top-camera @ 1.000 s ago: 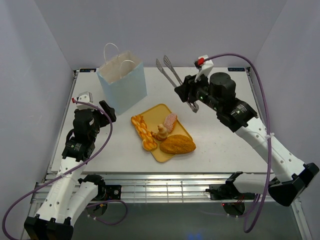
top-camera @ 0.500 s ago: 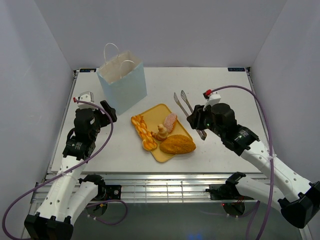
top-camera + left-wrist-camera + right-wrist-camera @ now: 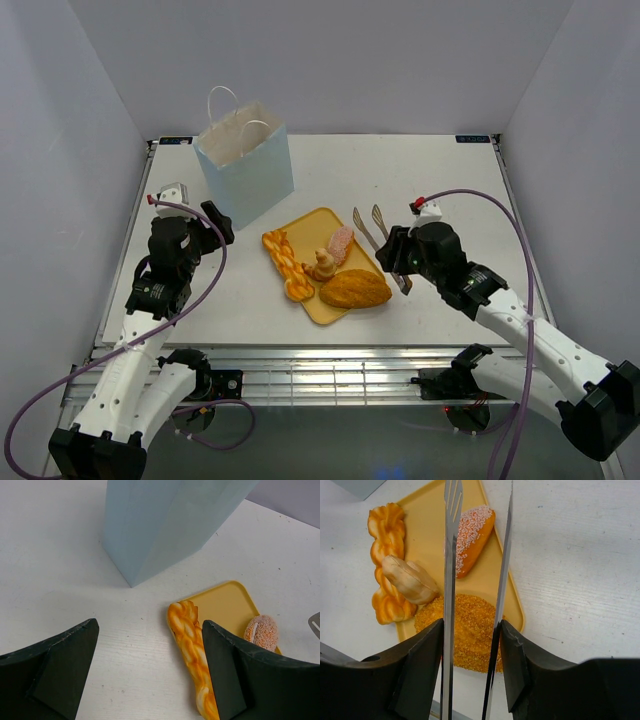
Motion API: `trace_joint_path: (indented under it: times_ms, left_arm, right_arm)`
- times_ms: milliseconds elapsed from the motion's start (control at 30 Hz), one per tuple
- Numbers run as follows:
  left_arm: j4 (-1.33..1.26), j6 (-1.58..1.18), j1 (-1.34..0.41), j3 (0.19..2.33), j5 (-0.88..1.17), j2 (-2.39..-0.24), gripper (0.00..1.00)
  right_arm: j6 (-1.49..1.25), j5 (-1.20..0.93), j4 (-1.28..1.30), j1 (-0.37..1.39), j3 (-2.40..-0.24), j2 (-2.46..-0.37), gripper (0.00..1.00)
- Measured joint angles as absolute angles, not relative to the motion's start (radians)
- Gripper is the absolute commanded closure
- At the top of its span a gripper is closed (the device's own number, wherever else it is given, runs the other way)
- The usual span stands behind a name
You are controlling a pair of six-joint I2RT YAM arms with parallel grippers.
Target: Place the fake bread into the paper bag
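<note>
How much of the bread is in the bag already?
Nothing is visibly done: the inside of the paper bag can't be seen. In hand: the right gripper grips the tongs, aimed over the tray. Left: the braid, tan piece, pink piece and golden loaf all lie on it. The left gripper is open.

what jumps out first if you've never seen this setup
The yellow tray at the centre of the table, loaded with fake bread, catches the eye first. Right beside it, the right gripper holds long metal tongs, tips at the tray's right edge. At the back left stands the pale blue paper bag, upright, mouth open.
</note>
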State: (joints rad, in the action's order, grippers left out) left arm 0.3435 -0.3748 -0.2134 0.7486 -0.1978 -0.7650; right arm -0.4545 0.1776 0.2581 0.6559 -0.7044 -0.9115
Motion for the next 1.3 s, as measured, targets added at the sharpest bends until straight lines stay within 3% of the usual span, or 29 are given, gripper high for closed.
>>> trace_joint_path:
  times_ms: [267, 567, 833, 1300]
  left_arm:
    - [0.344, -0.375, -0.214, 0.749, -0.193, -0.770, 0.06]
    - [0.344, -0.375, -0.218, 0.749, -0.189, -0.772, 0.06]
    - [0.344, -0.375, -0.218, 0.749, -0.183, -0.772, 0.06]
    - [0.344, -0.375, -0.218, 0.749, -0.177, -0.772, 0.06]
  right_arm:
    - [-0.509, 0.072, 0.175, 0.592, -0.689, -0.938, 0.43]
    - [-0.646, -0.229, 0.025, 0.367, -0.556, -0.974, 0.42]
    - [-0.722, -0.394, -0.086, 0.326, -0.508, -1.024, 0.39]
    - [-0.752, -0.442, -0.121, 0.306, -0.493, -1.072, 0.39]
